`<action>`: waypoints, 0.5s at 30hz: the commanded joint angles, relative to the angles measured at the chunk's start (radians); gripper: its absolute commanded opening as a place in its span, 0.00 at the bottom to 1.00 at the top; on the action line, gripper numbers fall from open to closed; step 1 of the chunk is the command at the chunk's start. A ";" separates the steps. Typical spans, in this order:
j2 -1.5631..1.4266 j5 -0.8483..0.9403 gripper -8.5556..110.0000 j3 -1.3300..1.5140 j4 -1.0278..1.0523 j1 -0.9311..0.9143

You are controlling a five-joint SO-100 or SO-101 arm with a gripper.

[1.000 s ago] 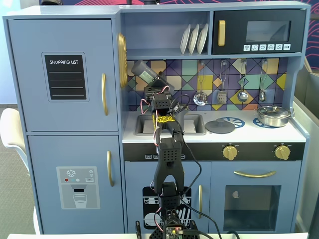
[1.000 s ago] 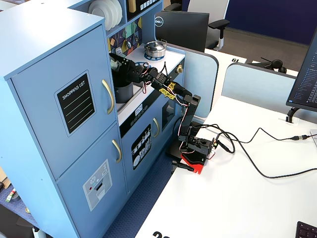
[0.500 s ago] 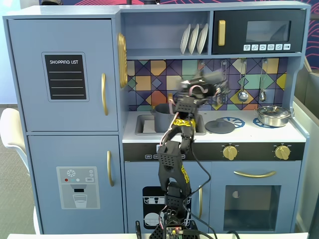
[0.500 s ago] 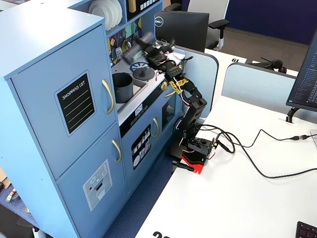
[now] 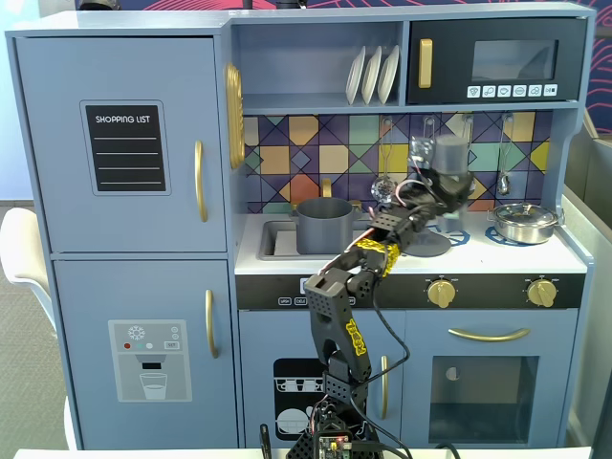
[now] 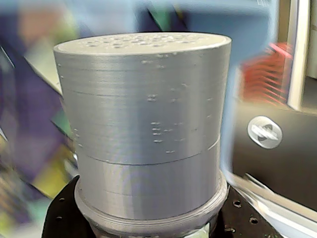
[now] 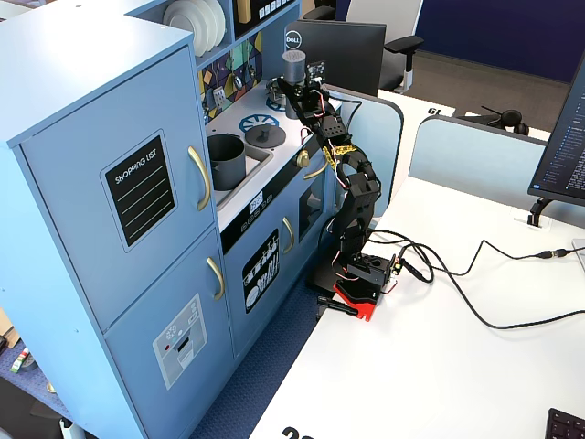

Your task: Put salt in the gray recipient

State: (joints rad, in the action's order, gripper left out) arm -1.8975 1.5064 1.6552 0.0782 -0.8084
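Observation:
The salt [image 5: 450, 155] is a gray cylinder with a perforated top, held upright above the stove. My gripper [image 5: 446, 188] is shut on its middle. It shows at the arm's tip in the other fixed view too: salt [image 7: 293, 65], gripper [image 7: 299, 88]. In the wrist view the salt [image 6: 148, 119] fills the frame, with the black jaws hugging its middle on both sides. The gray recipient [image 5: 325, 225] stands in the sink, well to the left of the gripper, and also shows as the gray recipient [image 7: 226, 161].
A flat gray lid [image 5: 426, 243] lies on the stove burner below the gripper. A shiny silver pan [image 5: 524, 222] sits at the right. Utensils hang on the tiled back wall [image 5: 287, 153]. The microwave [image 5: 497, 62] and plate shelf are overhead.
The arm has swung from over the gray recipient in the sink rightward to above the stove. The salt went from tipped over to upright, still gripped.

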 commanded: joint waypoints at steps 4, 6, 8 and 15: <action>0.084 0.055 0.07 -0.012 -0.091 -0.060; 0.114 0.048 0.07 -0.012 -0.107 -0.069; 0.137 0.035 0.07 -0.014 -0.126 -0.075; 0.209 -0.044 0.07 -0.029 -0.187 -0.091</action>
State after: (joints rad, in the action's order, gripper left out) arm -1.6812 1.5002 1.6552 -0.0629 -0.8882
